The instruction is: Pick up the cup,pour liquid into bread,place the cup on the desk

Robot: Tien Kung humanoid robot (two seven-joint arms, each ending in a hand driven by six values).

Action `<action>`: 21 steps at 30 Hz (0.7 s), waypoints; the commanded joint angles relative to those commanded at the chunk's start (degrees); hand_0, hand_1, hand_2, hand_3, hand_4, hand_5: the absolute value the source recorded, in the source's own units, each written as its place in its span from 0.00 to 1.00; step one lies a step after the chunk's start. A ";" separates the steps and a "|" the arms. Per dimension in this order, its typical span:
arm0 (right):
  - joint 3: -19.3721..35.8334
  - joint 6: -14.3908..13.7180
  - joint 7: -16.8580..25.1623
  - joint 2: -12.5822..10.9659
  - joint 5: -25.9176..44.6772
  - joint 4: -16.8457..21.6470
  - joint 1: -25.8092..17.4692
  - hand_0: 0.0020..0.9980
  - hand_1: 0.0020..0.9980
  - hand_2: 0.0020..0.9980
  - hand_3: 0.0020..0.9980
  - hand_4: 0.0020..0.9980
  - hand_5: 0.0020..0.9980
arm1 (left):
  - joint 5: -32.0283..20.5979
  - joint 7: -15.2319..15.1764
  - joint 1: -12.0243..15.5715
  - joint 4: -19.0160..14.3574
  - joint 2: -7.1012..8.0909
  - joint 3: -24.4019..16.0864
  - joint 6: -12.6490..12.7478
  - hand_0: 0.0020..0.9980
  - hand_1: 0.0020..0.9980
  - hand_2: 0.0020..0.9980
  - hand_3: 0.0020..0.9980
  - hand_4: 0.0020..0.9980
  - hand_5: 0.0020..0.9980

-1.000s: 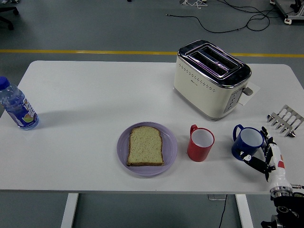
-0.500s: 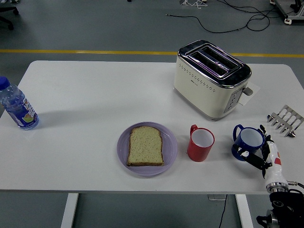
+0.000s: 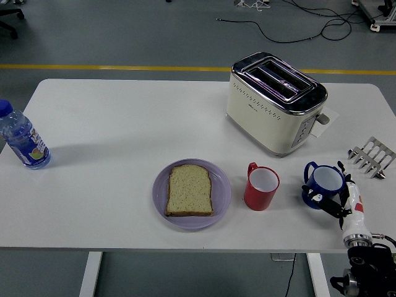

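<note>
Head view, looking down over a white desk (image 3: 124,124). At the lower right, the right hand (image 3: 339,197) up against a blue cup (image 3: 324,184), black fingers (image 3: 318,199) curled around the cup's near and right sides. Cup upright on the desk, handle to the upper left, inside white; cannot tell whether gripped firmly or merely touched. White forearm with a red mark running down toward the bottom right corner.

Just left of the blue cup, a red cup (image 3: 260,187), upright, handle toward the upper left, apart from the hand. Further left, near the desk's front edge, a lilac plate (image 3: 221,197) with one slice of bread (image 3: 189,190) lying flat in its middle.

Behind the cups, a cream toaster (image 3: 272,102) with a chrome top, two slots open upward, set at an angle. At the right edge, a small metal toast rack (image 3: 371,156), well clear of the hand. At the far left edge, a water bottle (image 3: 21,137) with a blue cap, standing upright.

Beyond the desk, grey floor with a yellow line (image 3: 111,67) and black cables (image 3: 297,31).
</note>
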 joint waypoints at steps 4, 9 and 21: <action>-0.28 -0.66 1.11 0.31 1.04 -0.72 0.49 0.88 0.74 0.87 0.97 0.98 0.12 | -0.08 0.02 0.03 0.01 0.00 0.12 -0.01 0.64 0.65 0.66 0.51 0.23 0.86; -0.41 -0.76 1.54 0.50 2.09 -1.25 0.95 0.81 0.66 0.79 0.92 0.95 0.12 | -0.04 0.03 -0.03 -0.01 0.00 0.14 -0.01 0.64 0.65 0.66 0.51 0.23 0.86; -1.25 -0.80 3.62 0.85 4.96 -3.06 1.62 0.66 0.53 0.63 0.79 0.86 0.10 | -0.20 0.04 0.04 0.00 0.00 0.33 -0.03 0.64 0.65 0.66 0.51 0.23 0.85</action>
